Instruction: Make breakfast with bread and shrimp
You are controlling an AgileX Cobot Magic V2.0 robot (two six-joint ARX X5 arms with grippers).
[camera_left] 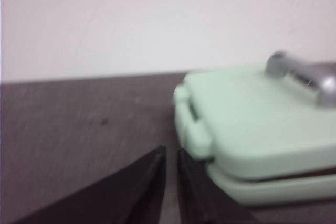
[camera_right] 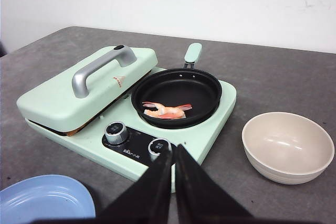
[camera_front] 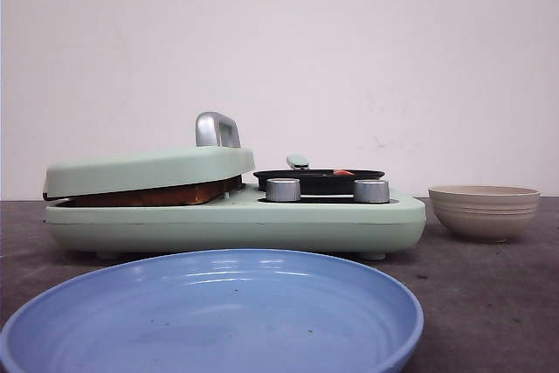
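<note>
The bread (camera_front: 166, 194) shows only as a golden-brown edge under the closed mint-green lid (camera_front: 148, 170) of the breakfast maker; its edge also shows in the right wrist view (camera_right: 79, 128). The pink-orange shrimp (camera_right: 167, 110) lie in the small black pan (camera_right: 176, 96) on the maker's right half; a bit of them shows in the front view (camera_front: 343, 172). My right gripper (camera_right: 174, 149) is shut and empty, held above the table in front of the knobs. My left gripper (camera_left: 171, 152) is shut and empty, beside the lid's hinge end (camera_left: 191, 124). Neither gripper appears in the front view.
A blue plate (camera_front: 210, 321) lies in front of the maker, also in the right wrist view (camera_right: 42, 200). An empty beige ribbed bowl (camera_front: 483, 211) stands to the right of the maker (camera_right: 287, 145). The lid has a silver handle (camera_right: 97, 69). Two silver knobs (camera_front: 283, 189) face front.
</note>
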